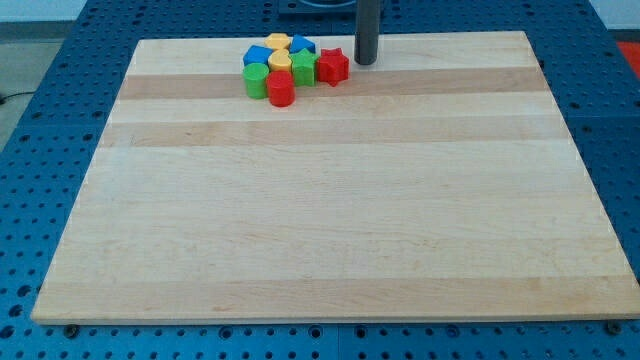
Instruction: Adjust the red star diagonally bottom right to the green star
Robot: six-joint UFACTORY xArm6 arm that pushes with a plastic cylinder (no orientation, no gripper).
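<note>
Our tool's tip (pixel 366 62) rests on the tabletop (pixel 330 220), holding nothing; the red star (pixel 333 66) sits just left of it, touching the green star (pixel 303 68).

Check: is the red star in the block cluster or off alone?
In: the red star touches the green star at the cluster's right edge.

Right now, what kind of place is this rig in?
Looks like a robotics lab bench: a wooden board sits on a blue perforated table, small coloured blocks, among them the red star, cluster near the view's top, and my tip stands just right of them.
</note>
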